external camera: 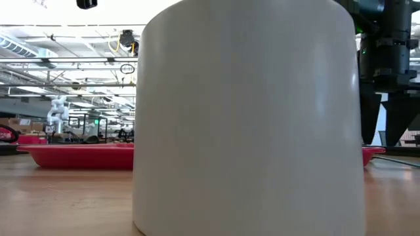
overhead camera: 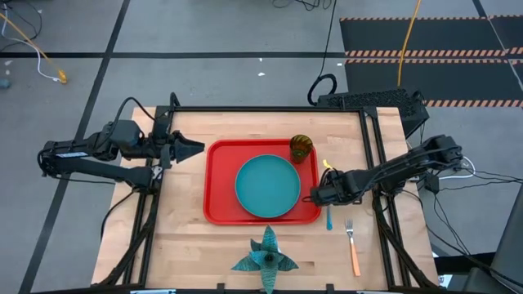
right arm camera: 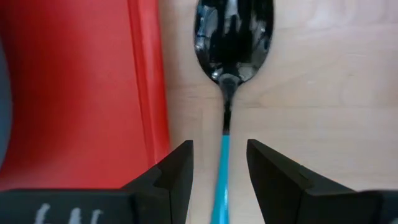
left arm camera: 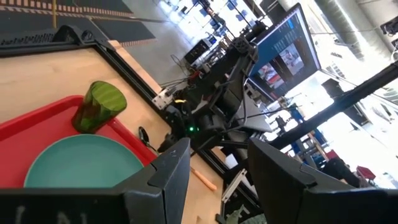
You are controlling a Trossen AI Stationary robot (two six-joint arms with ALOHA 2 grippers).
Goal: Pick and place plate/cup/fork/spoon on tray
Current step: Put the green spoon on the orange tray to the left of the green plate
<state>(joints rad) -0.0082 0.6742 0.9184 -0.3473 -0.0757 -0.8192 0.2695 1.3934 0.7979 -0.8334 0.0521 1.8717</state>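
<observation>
The red tray [overhead camera: 219, 184] lies mid-table with the teal plate [overhead camera: 267, 186] flat on it. The olive-green cup [overhead camera: 301, 148] stands upright in the tray's far right corner. The spoon [right arm camera: 233, 37] lies flat on the table along the tray's right rim; its blue handle [overhead camera: 329, 217] points toward the near edge. My right gripper [right arm camera: 217, 168] is open low over the spoon, one finger on either side of the handle, not touching it. The orange-handled fork [overhead camera: 353, 249] lies on the table near the front right. My left gripper [overhead camera: 196, 149] is open and empty, just left of the tray.
A teal spiky star-shaped object [overhead camera: 265, 257] sits at the near edge in front of the tray. A white cylinder [external camera: 249, 118] fills most of the low view. A black frame [overhead camera: 372, 131] runs along the table's edges.
</observation>
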